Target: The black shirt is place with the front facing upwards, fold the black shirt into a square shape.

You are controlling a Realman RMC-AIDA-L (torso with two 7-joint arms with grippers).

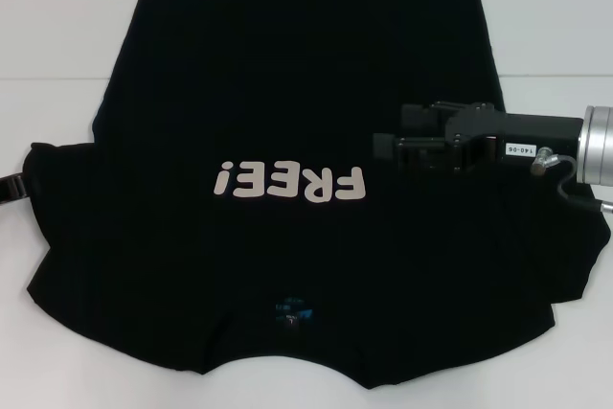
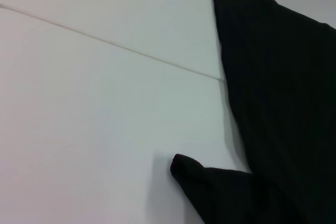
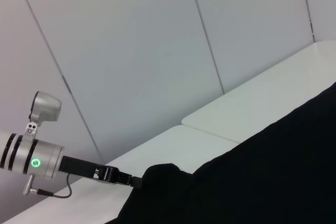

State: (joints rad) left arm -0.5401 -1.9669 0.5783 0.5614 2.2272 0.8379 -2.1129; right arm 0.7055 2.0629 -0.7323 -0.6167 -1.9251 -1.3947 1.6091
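The black shirt [image 1: 287,93] lies spread flat on the white table, front up, with pale "FREE!" lettering [image 1: 290,182] and a bluish neck label [image 1: 290,311] at the near edge. My right gripper [image 1: 378,150] hovers level over the shirt's right chest, just right of the lettering, pointing left. My left gripper [image 1: 11,187] is at the far left edge, at the tip of the left sleeve [image 1: 57,174]. In the right wrist view the left gripper [image 3: 131,180] meets the bunched sleeve [image 3: 160,177] and is still closing on it. The sleeve tip also shows in the left wrist view [image 2: 184,166].
The white table [image 1: 57,26] shows bare around the shirt, with a seam line [image 2: 105,40] across it. A pale panelled wall [image 3: 157,51] stands behind the table. The shirt's right sleeve [image 1: 575,265] reaches the right edge of the head view.
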